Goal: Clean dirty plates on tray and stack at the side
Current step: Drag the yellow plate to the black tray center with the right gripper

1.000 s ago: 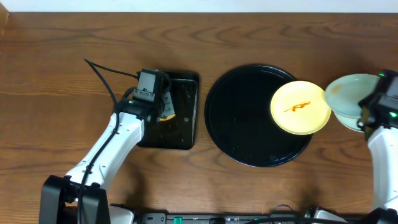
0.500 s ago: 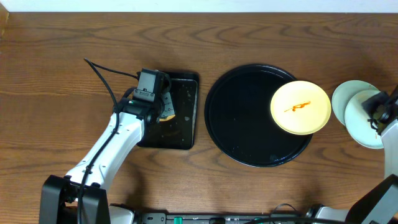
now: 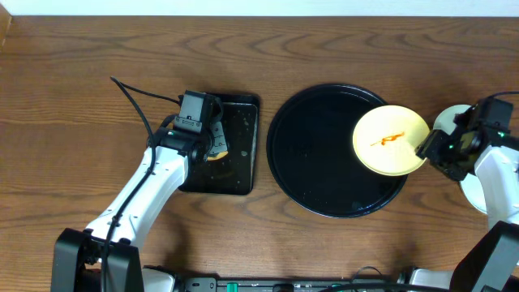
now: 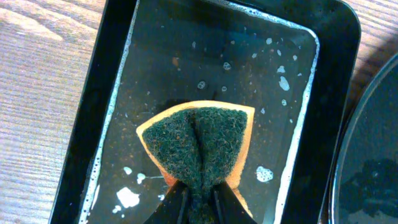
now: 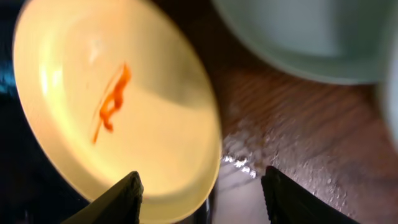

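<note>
A pale yellow plate (image 3: 389, 139) with an orange sauce streak (image 5: 112, 102) rests on the right part of the round black tray (image 3: 316, 154) and overhangs its rim. My right gripper (image 3: 425, 148) is open at this plate's right edge, and in the right wrist view the yellow plate (image 5: 124, 106) has its rim between the spread fingers of the right gripper (image 5: 202, 196). A mint-blue plate (image 3: 448, 120) (image 5: 298, 37) lies on the wood just right of the tray, partly hidden under the right arm. My left gripper (image 4: 200, 202) is shut on a green-and-orange sponge (image 4: 199, 140) (image 3: 217, 148).
The sponge hangs over a small rectangular black tray (image 3: 239, 174) (image 4: 298, 112) that is wet with soapy droplets, left of the round tray. A black cable (image 3: 134, 93) loops from the left gripper back along the top of the left arm.
My right gripper has let go of a mint-blue plate on the wood at the right, opened, and moved left to the yellow plate's edge. The left arm has not moved.
</note>
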